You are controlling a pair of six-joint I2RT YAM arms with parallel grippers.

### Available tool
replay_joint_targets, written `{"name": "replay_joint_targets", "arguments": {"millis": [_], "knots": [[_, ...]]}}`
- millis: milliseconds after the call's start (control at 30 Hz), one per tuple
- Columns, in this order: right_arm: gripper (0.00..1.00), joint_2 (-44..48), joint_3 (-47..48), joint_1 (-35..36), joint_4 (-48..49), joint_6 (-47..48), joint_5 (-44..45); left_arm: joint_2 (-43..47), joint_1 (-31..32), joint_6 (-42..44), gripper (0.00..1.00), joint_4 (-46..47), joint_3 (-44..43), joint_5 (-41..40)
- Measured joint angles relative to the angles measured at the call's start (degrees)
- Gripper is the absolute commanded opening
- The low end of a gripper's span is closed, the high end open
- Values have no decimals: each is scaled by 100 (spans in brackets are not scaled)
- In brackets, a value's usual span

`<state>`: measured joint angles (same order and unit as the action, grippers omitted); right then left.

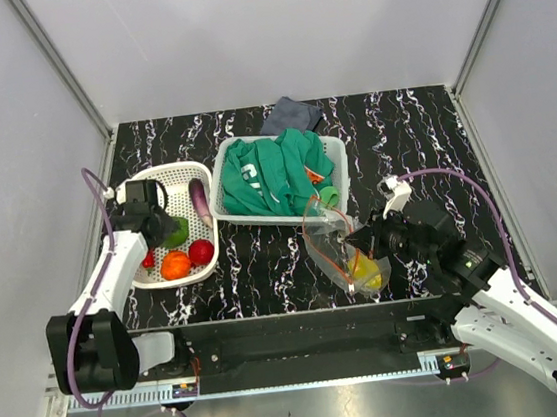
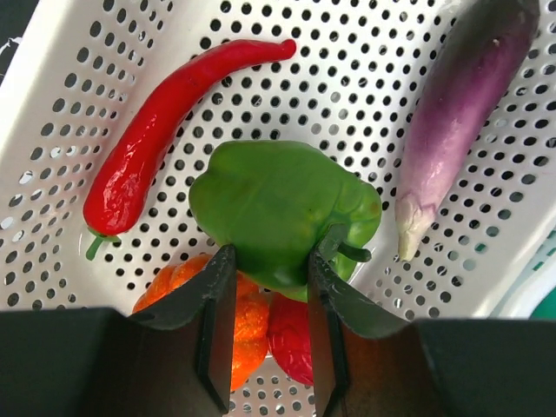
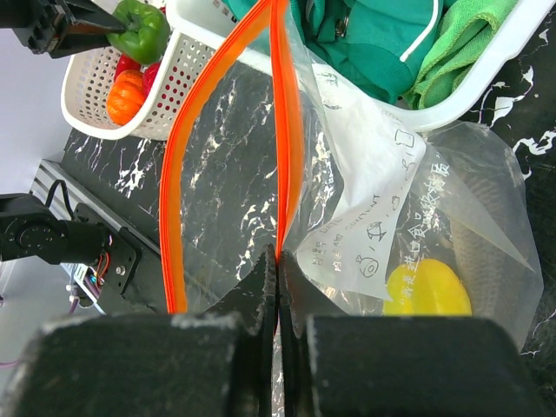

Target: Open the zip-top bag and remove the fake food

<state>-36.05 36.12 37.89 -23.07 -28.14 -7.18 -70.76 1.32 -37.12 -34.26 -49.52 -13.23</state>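
Right jaws clamp zip-top bag [image 3: 373, 217]; left jaws open around green pepper [image 2: 278, 208] over basket [image 2: 365, 87].

Zip-top bag [image 3: 408, 200]: thin clear plastic film, crinkled and glossy, faintly printed; its zip strip [image 3: 289, 130] is seen as smooth, opaque orange-red plastic. Yellow piece [image 3: 426, 291] inside: smooth plastic, dulled by the film. Green pepper [image 2: 278, 208] and red chili [image 2: 156, 148]: glossy moulded plastic, the chili faintly wrinkled towards its stem end. Aubergine [image 2: 460, 113]: plastic skin with a satin sheen. Basket [image 2: 365, 69]: white perforated plastic, matt. Left gripper [image 2: 271, 254]: matt black fingers. Garment [image 3: 373, 43]: green cloth, matt. Desk [image 1: 391, 135]: black marbled surface, lightly polished
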Motion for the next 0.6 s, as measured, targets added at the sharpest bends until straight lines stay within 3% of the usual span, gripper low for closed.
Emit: {"name": "replay_joint_targets", "arguments": {"millis": [33, 100, 167, 267, 467, 600], "knots": [[0, 0, 0, 0, 0, 0, 0, 11, 2, 0, 59, -4, 2, -2], [0, -2, 0, 0, 0, -2, 2, 107, 2, 15, 79, 20, 2, -9], [0, -33, 0, 0, 0, -2, 0, 260, 2, 33, 90, 37, 2, -26], [0, -92, 0, 0, 0, -2, 0, 507, 2, 85, 91, 55, 2, -24], [0, -168, 0, 0, 0, -2, -2, 1106, 42, 243, 77, 101, 4, 424], [0, -225, 20, 0, 2, -15, -2, 1799, 514, 326, 67, 354, 17, 1069]]}}
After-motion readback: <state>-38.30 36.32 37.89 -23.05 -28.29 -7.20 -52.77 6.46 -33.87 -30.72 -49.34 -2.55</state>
